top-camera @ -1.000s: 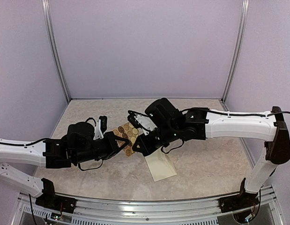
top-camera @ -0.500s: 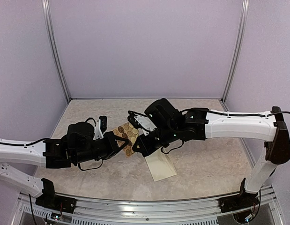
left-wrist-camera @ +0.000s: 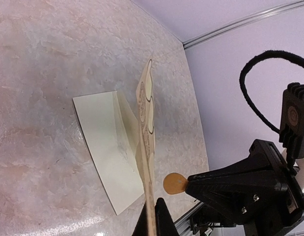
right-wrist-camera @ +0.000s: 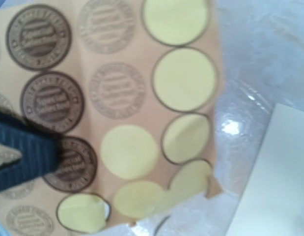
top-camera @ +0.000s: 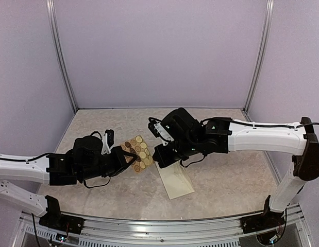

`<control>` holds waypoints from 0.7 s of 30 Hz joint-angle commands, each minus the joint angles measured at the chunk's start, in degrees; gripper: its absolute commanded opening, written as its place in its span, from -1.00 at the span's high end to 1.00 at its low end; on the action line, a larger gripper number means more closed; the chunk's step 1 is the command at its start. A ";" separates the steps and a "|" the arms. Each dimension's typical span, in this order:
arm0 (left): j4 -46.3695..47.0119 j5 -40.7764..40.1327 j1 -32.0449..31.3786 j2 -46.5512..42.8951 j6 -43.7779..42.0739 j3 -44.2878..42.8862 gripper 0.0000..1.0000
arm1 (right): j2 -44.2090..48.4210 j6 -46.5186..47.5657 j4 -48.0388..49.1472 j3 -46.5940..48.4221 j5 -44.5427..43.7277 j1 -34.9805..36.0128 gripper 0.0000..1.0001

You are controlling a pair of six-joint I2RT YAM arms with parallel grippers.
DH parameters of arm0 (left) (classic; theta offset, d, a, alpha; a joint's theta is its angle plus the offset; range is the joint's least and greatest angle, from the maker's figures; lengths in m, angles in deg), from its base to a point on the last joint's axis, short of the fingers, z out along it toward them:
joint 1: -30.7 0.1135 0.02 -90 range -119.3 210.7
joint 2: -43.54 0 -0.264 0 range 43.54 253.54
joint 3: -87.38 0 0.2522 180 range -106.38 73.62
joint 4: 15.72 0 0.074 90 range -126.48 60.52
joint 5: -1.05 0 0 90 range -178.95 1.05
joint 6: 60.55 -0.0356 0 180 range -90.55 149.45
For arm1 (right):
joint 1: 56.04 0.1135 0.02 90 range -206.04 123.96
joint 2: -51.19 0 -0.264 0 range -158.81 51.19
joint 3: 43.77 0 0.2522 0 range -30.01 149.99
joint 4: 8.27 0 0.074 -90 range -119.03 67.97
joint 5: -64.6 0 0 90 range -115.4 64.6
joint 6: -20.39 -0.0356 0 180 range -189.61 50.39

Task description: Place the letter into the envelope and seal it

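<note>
Grips with the left gripper [left-wrist-camera: 152, 217] the near edge of the tan sticker card [left-wrist-camera: 146, 123], jaws narrow on it, card seen edge-on from the left wrist. Pinches with the right gripper [left-wrist-camera: 190, 185] one round tan sticker [left-wrist-camera: 174, 183] at the very fingertips, closed on it, just beside the card. Shows on the card brown printed stickers and pale empty circles. Leaves the cream envelope [left-wrist-camera: 105, 147] flat on the marbled table [left-wrist-camera: 39, 73], near the card.
</note>
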 commanded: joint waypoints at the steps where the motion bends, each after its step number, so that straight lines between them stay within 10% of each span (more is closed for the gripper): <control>1: -1.27 -0.46 1.58 -1.10 -0.34 1.60 1.00 | 3.42 -2.27 -1.34 -0.27 -4.24 0.25 1.00; 15: 3.39 15.03 16.19 3.43 -10.02 9.98 0.94 | 12.41 -3.76 3.51 -12.98 -0.44 -6.77 1.00; 21: -12.58 2.82 17.65 1.77 -12.84 5.38 -0.25 | 17.43 -3.78 5.30 -20.64 1.48 -11.39 1.00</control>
